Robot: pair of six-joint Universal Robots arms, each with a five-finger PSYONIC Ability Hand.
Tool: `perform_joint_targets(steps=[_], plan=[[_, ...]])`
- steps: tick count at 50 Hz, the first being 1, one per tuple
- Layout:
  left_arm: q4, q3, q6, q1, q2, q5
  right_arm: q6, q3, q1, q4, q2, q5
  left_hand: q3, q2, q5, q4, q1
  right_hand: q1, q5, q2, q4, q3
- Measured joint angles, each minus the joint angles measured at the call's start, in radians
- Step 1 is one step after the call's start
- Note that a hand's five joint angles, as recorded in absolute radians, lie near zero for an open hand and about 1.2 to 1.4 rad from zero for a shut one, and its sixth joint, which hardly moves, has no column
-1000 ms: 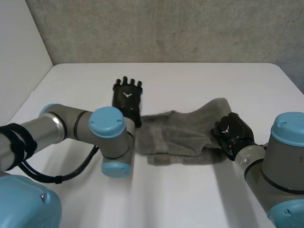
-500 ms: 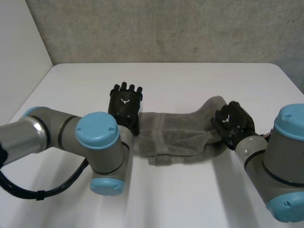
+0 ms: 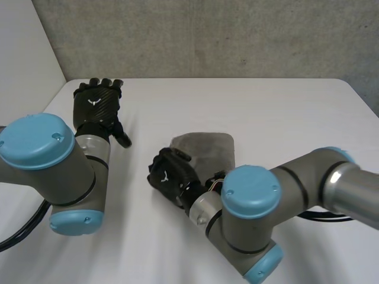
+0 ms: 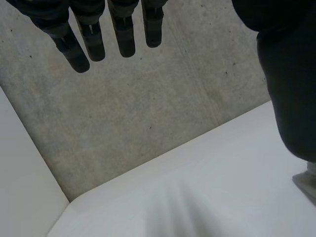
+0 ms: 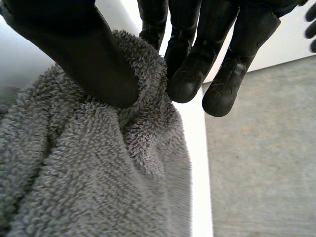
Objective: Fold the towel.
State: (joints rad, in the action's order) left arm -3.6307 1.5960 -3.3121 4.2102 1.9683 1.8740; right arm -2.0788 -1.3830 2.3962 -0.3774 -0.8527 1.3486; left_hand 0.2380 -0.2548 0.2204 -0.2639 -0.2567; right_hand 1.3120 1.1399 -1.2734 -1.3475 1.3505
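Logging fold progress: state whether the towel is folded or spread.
Folded over: towel lies compact, edge pinched by right robot hand.

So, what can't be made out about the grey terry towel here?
Head view: the near edge of the grey terry towel lies behind the black right hand and its arm, so how the layers line up is unreadable.
Right wrist view: the towel runs past the picture's edges, so its outline is cut off.

It looked like a robotics lab or test cell. A plain white table (image 3: 266, 106) stood against a bare grey concrete wall (image 3: 207, 35) at 12 o'clock, and a blank white panel (image 3: 23, 65) closed off the 9 o'clock side. A left arm (image 3: 74, 177) and a right arm (image 3: 308, 177), grey with light-blue caps, reached over the tabletop.
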Motion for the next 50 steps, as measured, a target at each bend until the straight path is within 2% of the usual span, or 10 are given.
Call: perform_joint_targets(steps=[3, 7, 8, 10, 12, 17, 22, 31, 38, 50], plan=[[-0.001, 0.009, -0.001, 0.001, 0.001, -0.001, -0.010, 0.018, 0.002, 0.006, 0.026, 0.001, 0.000, 0.000, 0.000, 0.000, 0.000, -0.064, -0.068, 0.053, 0.071, -0.070], [-0.002, 0.011, -0.001, -0.001, 0.004, -0.004, -0.044, 0.016, -0.005, 0.010, 0.018, 0.007, 0.000, 0.000, 0.000, 0.000, 0.000, -0.623, -0.603, 0.600, 0.633, -0.639], [-0.002, 0.010, -0.001, -0.003, 0.005, -0.010, -0.076, 0.007, -0.008, 0.011, -0.005, 0.012, 0.000, 0.000, 0.000, 0.000, 0.000, -0.853, -0.839, 0.830, 0.860, -0.867], [-0.003, 0.006, 0.000, -0.006, 0.006, -0.023, -0.129, -0.010, -0.012, 0.012, -0.044, 0.021, 0.000, 0.000, 0.000, 0.000, 0.000, -1.021, -1.036, 0.993, 1.050, -1.050], [-0.005, 0.003, 0.002, -0.008, 0.007, -0.037, -0.182, -0.028, -0.015, 0.012, -0.083, 0.029, 0.000, 0.000, 0.000, 0.000, 0.000, -1.066, -1.073, 1.023, 1.087, -1.098], [-0.007, -0.009, 0.025, -0.023, 0.008, -0.077, -0.331, -0.068, -0.038, 0.028, -0.179, 0.052, 0.000, 0.000, 0.000, 0.000, 0.000, -1.078, -1.073, 1.023, 1.087, -1.101], [-0.005, -0.030, 0.083, -0.058, 0.009, -0.120, -0.570, -0.108, -0.119, 0.114, -0.279, 0.095, 0.000, 0.000, 0.000, 0.000, 0.000, -1.079, -1.073, 1.023, 1.087, -1.101], [0.001, -0.054, 0.128, -0.136, 0.054, -0.152, -0.855, -0.074, -0.275, 0.282, -0.302, 0.103, 0.000, 0.000, 0.000, 0.000, 0.000, -1.083, -1.073, 1.023, 1.087, -1.101], [0.018, -0.063, 0.126, -0.182, 0.139, -0.183, -0.924, -0.002, -0.318, 0.320, -0.210, 0.054, 0.000, 0.000, 0.001, 0.000, 0.000, -1.083, -1.073, 1.023, 1.087, -1.101], [0.085, -0.098, 0.106, -0.185, 0.293, -0.185, -0.908, 0.106, -0.308, 0.343, 0.004, 0.031, 0.000, 0.000, 0.002, 0.000, 0.000, -1.083, -1.073, 1.023, 1.087, -1.101]])
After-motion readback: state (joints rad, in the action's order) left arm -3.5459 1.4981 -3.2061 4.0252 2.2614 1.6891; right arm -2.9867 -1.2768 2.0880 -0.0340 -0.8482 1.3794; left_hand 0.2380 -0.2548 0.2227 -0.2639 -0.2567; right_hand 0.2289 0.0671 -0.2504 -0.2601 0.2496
